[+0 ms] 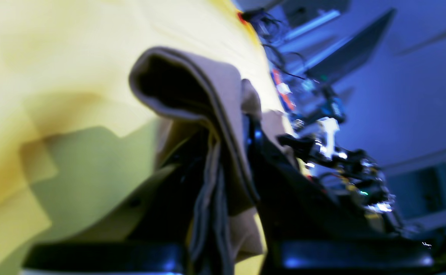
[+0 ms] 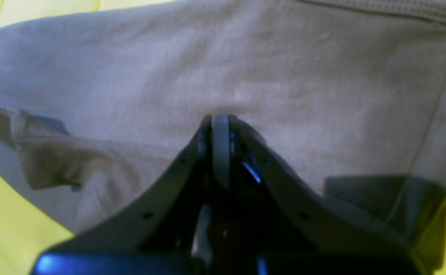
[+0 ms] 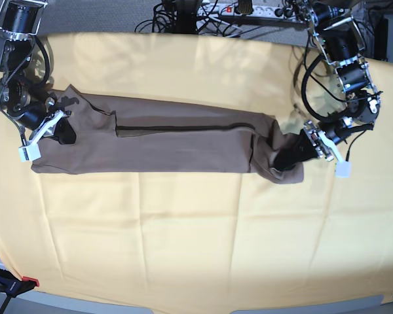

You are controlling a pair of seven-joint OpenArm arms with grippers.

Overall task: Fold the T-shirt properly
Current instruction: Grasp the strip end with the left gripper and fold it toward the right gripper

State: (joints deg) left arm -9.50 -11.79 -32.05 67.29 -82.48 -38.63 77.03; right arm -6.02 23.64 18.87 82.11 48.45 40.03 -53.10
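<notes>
A: Where does your T-shirt [image 3: 177, 140] lie?

B: It stretches as a long narrow taupe band across the upper middle of the worktop, on the pale-yellow cloth [image 3: 196, 235] that covers nearly the whole top. A dark seam line runs along its middle, and its end on the base view's right is bunched up and lifted.

A: What are your pincers doing?

B: Your left pincer [image 3: 295, 156], on the base view's right, has that bunched end clamped. The left wrist view, though blurred, shows a fold of the fabric [image 1: 211, 114] draped over and pinched between the dark fingers. Your right pincer [image 3: 64, 131] sits at the opposite end of the band. In the right wrist view its jaws meet tightly at the tip [image 2: 220, 126], held well above the worktop, against taupe fabric [image 2: 223, 68]; you cannot tell from it whether any cloth is caught between them.

A: And the surface and room around it?

B: The yellow cloth shows soft creases and light patches. Beyond its far edge you see grey floor, tangled black cables [image 3: 177, 16] and a power strip [image 3: 249, 9]. At the near left corner a black clamp with a red tip [image 3: 10, 284] sits at the cloth's edge
</notes>
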